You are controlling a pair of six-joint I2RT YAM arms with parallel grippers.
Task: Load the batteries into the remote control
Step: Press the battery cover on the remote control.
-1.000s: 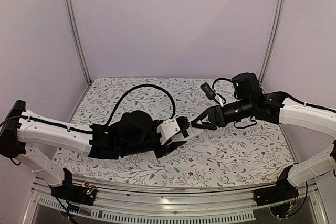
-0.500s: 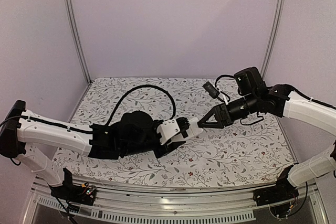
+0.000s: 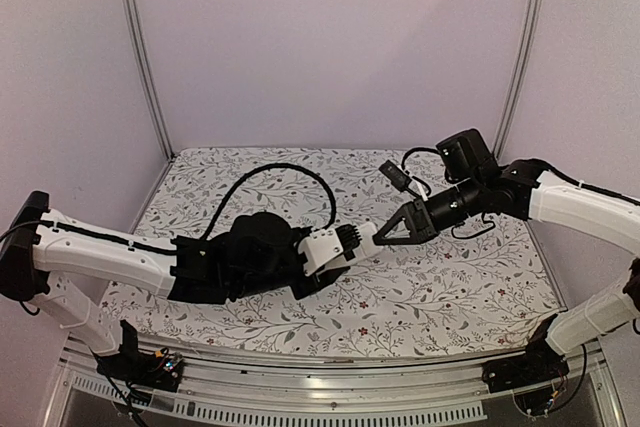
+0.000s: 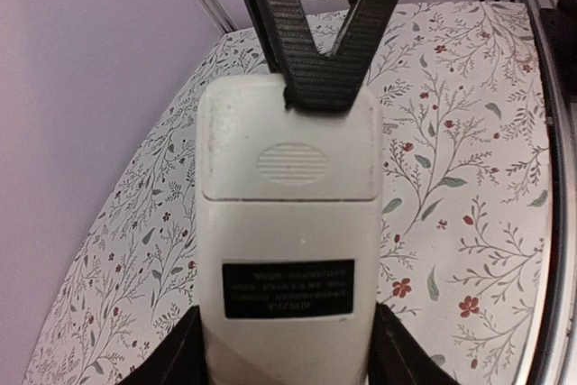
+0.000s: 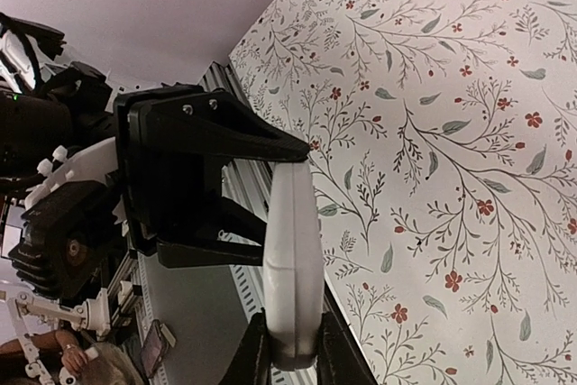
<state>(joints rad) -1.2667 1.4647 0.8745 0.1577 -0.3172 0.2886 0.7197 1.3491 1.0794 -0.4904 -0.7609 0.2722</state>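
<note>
The remote control (image 3: pixel 362 244) hangs above the table's middle, white back up (image 4: pixel 287 250). My left gripper (image 3: pixel 345 244) is shut on its near end, black fingers (image 4: pixel 176 362) pressed on both long sides. My right gripper (image 3: pixel 383 234) is shut on the far end, one V-shaped finger over the ribbed cover, the other beneath the remote. In the right wrist view the remote (image 5: pixel 293 250) shows edge-on between my right gripper (image 5: pixel 293 358) fingers, with the left gripper (image 5: pixel 207 178) behind it. The batteries are out of view.
A floral cloth (image 3: pixel 450 277) covers the table. A black cable (image 3: pixel 290 169) loops up from the left arm. Metal posts (image 3: pixel 140 57) stand at the back corners, and a metal rail (image 3: pixel 320 387) runs along the near edge.
My right gripper has closed on the remote's far end. The left arm and the remote have stayed where they were.
</note>
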